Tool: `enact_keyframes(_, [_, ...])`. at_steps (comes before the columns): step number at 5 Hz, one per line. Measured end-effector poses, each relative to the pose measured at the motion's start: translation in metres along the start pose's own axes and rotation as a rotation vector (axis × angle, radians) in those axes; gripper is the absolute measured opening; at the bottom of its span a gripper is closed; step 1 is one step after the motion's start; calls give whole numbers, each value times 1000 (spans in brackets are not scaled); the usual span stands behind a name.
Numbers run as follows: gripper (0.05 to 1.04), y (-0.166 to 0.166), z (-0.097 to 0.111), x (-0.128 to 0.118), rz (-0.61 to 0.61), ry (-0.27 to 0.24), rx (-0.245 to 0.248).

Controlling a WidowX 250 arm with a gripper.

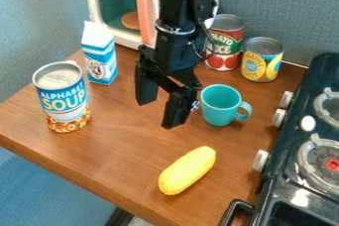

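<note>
Gripper (159, 113) hangs over the middle of the wooden table (119, 155), fingers apart, a strip of tabletop visible between them. Teal cup (220, 105) upright just right of the right-hand finger, handle toward the right; contact between the two: cannot tell. Yellow corn cob (187, 170) lies on the near part of the table, slanting from near left to far right. Soup can (61, 96) upright at left; blue-and-white carton (99, 54) stands farther back, to its right. Far side: red-labelled can (224, 44) upright beyond the cup, yellow-labelled can (263, 60) upright to its right, slightly nearer. Toy microwave (124, 39) at far left, brown disc (130, 20) inside. Dark toy stove (283, 170) along the right.
</note>
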State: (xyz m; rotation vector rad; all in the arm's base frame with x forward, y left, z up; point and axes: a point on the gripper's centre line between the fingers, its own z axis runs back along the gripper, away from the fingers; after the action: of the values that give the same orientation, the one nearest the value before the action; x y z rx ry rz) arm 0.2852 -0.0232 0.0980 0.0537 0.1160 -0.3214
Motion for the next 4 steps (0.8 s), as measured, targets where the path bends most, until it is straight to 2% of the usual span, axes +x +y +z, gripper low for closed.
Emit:
enact_keyframes(1, [1001,-1,-10,-2,-2,33,-7])
enact_keyframes(2, [1001,-10,-26,-14,14,68,-35])
enact_keyframes(3, [1001,-19,-42,-22,37,80,-56])
enact_keyframes(4, [1001,-26,-46,-23,78,74,-75])
